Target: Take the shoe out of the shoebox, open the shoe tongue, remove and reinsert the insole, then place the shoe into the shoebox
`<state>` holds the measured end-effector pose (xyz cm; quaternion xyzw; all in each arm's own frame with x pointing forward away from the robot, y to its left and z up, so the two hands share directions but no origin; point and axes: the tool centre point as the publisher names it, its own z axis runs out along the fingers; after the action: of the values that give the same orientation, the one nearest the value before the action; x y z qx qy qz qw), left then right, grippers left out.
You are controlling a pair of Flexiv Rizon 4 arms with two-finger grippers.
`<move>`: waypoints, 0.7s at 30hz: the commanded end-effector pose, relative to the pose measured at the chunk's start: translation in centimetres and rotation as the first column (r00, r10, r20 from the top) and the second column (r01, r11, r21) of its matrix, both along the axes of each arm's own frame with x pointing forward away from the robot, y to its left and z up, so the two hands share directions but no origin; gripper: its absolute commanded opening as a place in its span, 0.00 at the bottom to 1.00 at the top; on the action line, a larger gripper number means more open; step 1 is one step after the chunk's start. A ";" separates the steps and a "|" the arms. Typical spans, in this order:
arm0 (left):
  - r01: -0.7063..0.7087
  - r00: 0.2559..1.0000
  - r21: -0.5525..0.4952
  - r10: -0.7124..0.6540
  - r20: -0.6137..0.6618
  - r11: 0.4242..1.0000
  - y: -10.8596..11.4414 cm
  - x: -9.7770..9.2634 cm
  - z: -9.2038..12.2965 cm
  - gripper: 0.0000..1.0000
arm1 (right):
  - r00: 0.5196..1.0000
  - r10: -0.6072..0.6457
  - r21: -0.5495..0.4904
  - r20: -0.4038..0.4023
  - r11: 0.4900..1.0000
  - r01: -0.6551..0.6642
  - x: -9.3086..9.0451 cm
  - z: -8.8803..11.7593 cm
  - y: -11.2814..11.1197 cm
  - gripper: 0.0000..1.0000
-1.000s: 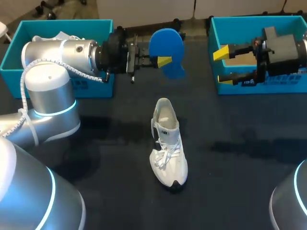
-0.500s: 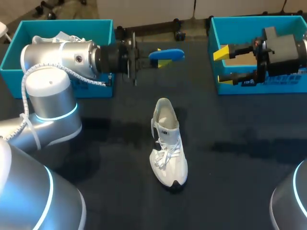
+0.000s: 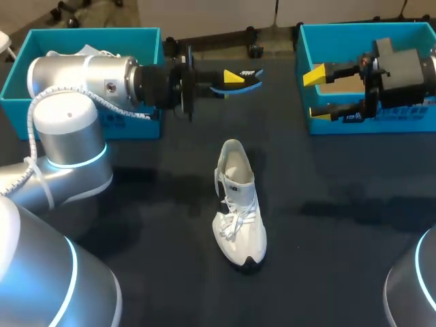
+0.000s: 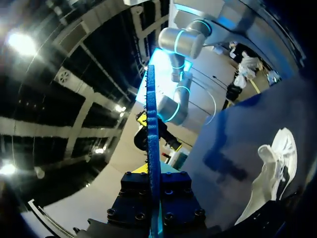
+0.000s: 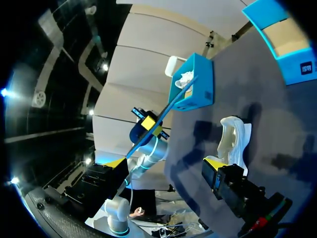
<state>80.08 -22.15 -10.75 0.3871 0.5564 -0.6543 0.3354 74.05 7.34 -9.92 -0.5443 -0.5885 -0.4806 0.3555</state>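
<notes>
The shoe (image 3: 238,204) shows white woven cloth and soft cord laces, all matt. The insole (image 3: 236,80) looks like blue foam, its edge rough and grainy. Left arm (image 3: 82,75): smooth satin metal, faintly shiny. Dark surface (image 3: 340,259), matt and felt-like. Far-right-corner shoebox (image 3: 409,125): matt teal card.

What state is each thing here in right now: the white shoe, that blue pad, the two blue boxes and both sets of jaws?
Shoe: upright on its sole on the table, outside both boxes.
Insole: out of the shoe, held in the air, nearly edge-on.
Left jaws: shut on the insole.
Right jaws: open, holding nothing.
Left shoebox: open, something white inside.
Right shoebox: open, brown floor showing.
</notes>
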 end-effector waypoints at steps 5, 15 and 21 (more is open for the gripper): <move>-0.014 0.912 0.011 0.009 0.411 1.000 -0.1 0.5 -0.4 0.00 | 1.000 -0.001 -0.002 -0.001 1.000 0.001 0.1 0.0 0.2 1.00; -0.058 0.844 0.034 0.031 0.535 0.998 -0.4 0.6 -1.9 0.00 | 1.000 0.007 0.008 -0.003 1.000 -0.007 0.2 -0.2 0.7 1.00; -0.070 0.843 0.015 0.052 0.536 0.997 -0.7 0.7 -2.0 0.00 | 1.000 0.001 0.013 -0.005 1.000 -0.001 0.2 -0.5 1.3 1.00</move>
<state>81.07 -22.61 -12.52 0.5444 0.4650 -0.5013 0.4859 74.05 8.13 -10.17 -0.5430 -0.5855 -0.4817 0.3610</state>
